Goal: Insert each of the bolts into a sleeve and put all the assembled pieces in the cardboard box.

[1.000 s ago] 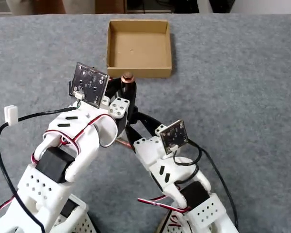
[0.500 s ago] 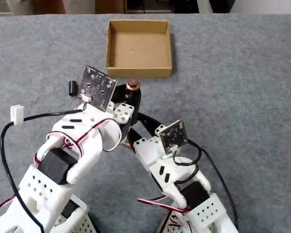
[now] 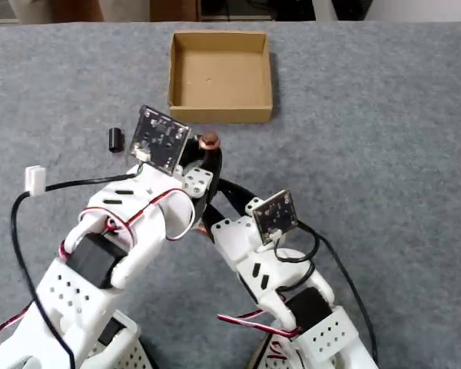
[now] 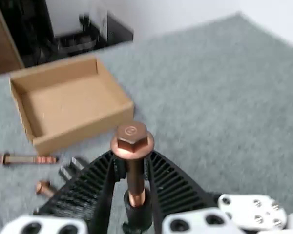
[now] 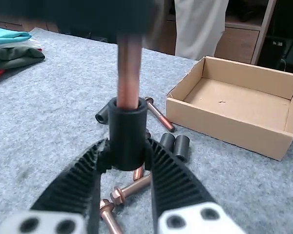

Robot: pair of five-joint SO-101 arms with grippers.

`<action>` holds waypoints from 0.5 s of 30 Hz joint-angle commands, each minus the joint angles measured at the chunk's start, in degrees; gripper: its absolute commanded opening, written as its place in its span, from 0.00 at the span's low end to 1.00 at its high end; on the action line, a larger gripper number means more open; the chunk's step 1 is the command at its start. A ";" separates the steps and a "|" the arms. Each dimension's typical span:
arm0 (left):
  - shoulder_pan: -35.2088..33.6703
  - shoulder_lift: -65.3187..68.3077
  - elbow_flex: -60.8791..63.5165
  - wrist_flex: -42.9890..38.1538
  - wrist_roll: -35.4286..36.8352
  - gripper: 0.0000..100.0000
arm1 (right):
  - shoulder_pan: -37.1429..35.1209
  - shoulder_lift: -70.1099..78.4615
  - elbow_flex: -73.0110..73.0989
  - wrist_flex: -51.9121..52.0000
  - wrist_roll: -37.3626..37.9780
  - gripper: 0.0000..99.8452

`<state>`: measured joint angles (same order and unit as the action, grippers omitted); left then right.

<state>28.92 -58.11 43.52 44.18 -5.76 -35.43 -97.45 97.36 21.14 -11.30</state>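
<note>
Plainly, a copper bolt (image 4: 131,168) with a hex head was held upright in the air, its shank entering a black sleeve (image 5: 128,130), just near of the cardboard box (image 3: 220,114) on the grey surface (image 3: 384,138). The left tool (image 4: 132,163) was clamped on the bolt, and the right tool (image 5: 127,148) gripped the sleeve beneath, the arms meeting from the near side. Loose bolts (image 5: 129,189) and loose sleeves (image 5: 176,145) lay close by.
</note>
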 commanded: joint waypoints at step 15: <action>-1.49 0.04 -5.36 9.67 9.05 0.20 | -0.04 -0.75 0.04 0.09 -0.18 0.00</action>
<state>28.13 -58.02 41.41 53.32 2.77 -35.34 -97.27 97.36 21.41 -11.21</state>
